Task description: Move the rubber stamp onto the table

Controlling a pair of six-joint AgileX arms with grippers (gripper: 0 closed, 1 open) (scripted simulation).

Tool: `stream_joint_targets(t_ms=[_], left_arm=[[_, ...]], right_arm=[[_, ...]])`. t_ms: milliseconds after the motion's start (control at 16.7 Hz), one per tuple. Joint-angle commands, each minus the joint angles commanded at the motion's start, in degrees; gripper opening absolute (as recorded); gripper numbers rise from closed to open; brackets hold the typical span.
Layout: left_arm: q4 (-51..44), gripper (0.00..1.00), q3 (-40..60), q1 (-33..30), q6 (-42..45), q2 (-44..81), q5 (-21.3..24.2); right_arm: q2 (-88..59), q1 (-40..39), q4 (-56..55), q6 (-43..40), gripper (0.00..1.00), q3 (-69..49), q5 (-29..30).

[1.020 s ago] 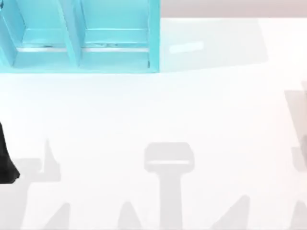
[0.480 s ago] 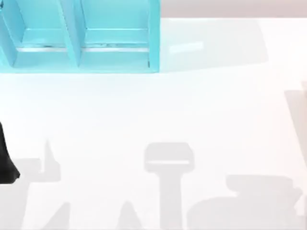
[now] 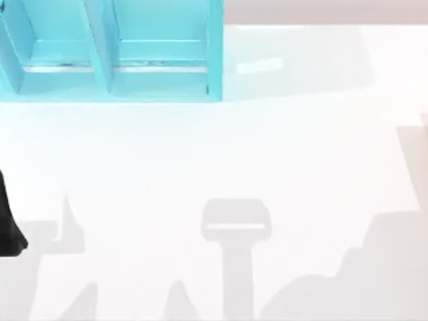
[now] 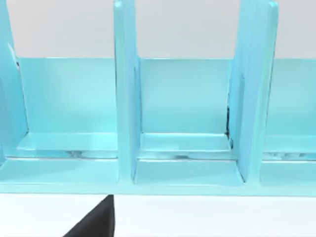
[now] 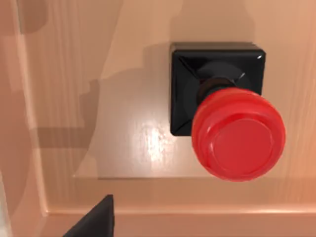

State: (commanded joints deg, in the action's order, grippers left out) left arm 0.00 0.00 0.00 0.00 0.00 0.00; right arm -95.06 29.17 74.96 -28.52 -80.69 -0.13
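Rubber stamp (image 5: 224, 111) upright on wood — right arm's fingers (image 5: 94, 219) apart from it

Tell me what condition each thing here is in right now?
Stamp: upright, knob up, on a wooden surface with a raised rim, ungrasped.
Shelf: standing at the table's far left, visible compartments empty.
Table: bare white, shadows across it.
Left arm: at the left edge.

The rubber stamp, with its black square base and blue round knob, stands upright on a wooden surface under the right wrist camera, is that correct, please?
Not quite: the knob is red, not blue. The right wrist view shows the rubber stamp upright on the pale wooden surface, black square base below, glossy red round knob on top.
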Motion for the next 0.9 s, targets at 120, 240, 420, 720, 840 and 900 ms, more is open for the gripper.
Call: stream_joint_targets(t_ms=[120,240,420,720,840,900], left_arm=[[0.00,1.00,0.00,0.00,0.00,0.00,0.00],[0.00,1.00,0.00,0.00,0.00,0.00,0.00],[0.00,1.00,0.00,0.00,0.00,0.00,0.00],[0.00,1.00,0.00,0.00,0.00,0.00,0.00],[0.00,1.00,0.00,0.00,0.00,0.00,0.00],[0.00,1.00,0.00,0.00,0.00,0.00,0.00]], right_arm=[[-0.88,0.28,0.73,-0.28,1.00,-0.79,0.00],[-0.88,0.28,0.73,-0.28,1.00,-0.79,0.00],[-0.74,0.01,0.42,-0.19,1.00,-0.46,0.01],[-2.58,0.01,-9.13,0.02,1.00,7.26,0.00],[-3.77,-0.02,-15.44,0.07,1.00,11.69,0.00],[-4.30,-0.02,-17.93,0.08,1.00,13.73,0.00]])
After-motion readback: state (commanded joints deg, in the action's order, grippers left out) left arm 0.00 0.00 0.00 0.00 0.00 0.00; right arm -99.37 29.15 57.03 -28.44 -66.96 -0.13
